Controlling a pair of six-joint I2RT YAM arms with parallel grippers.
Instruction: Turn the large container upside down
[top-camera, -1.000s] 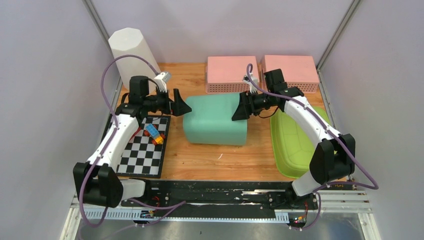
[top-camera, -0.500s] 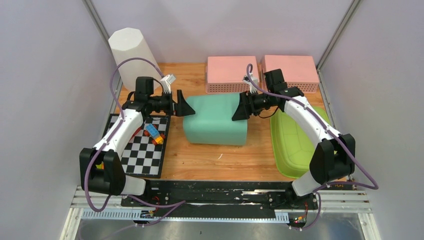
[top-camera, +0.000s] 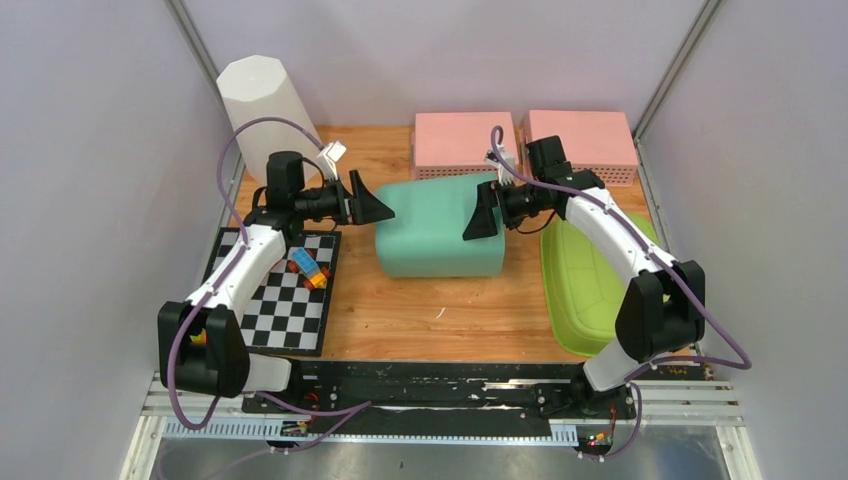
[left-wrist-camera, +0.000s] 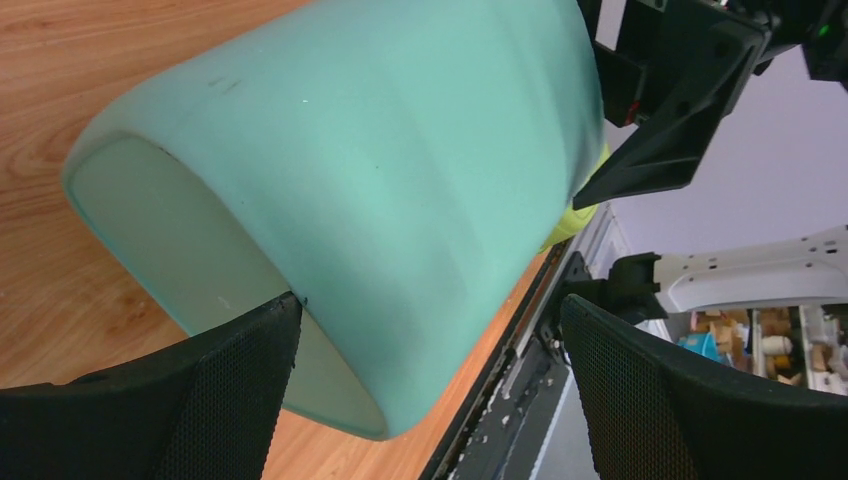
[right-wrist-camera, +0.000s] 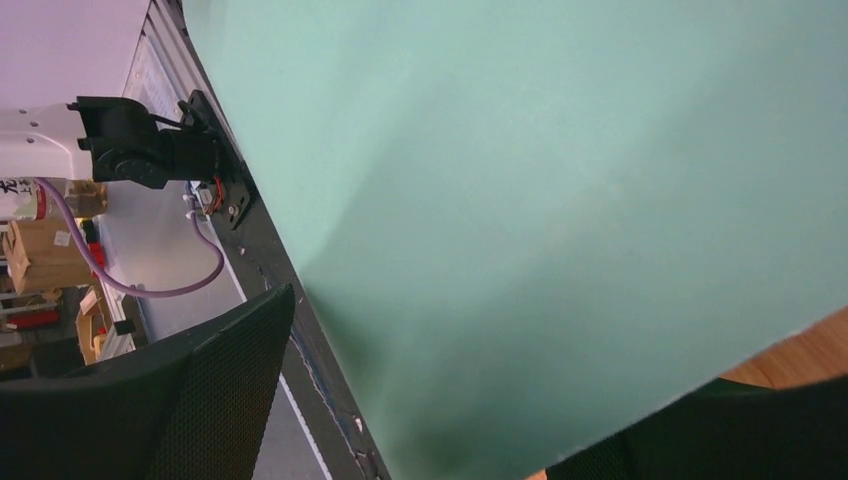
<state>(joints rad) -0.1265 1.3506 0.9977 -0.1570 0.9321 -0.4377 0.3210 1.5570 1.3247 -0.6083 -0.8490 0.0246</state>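
The container (top-camera: 438, 230) has shifted a little far and right since a moment ago. It lies mid-surface, and from above its far edge now overlaps the foot of the left pink box (top-camera: 464, 145); whether they touch cannot be told. The left jaws have moved slightly farther with it and stand spread wide at its left end. In the left wrist view one finger (left-wrist-camera: 200, 390) crosses the rim of the container's pale end face, and the other hangs clear beside it. The right jaws, about where they were, are also spread at the right end, with the teal wall filling the wrist view between them; contact cannot be told. The container's right end is near the green tray (top-camera: 590, 285), and its left end is apart from the checkerboard (top-camera: 285, 300). Bare surface (top-camera: 440, 320) lies open on the near side.
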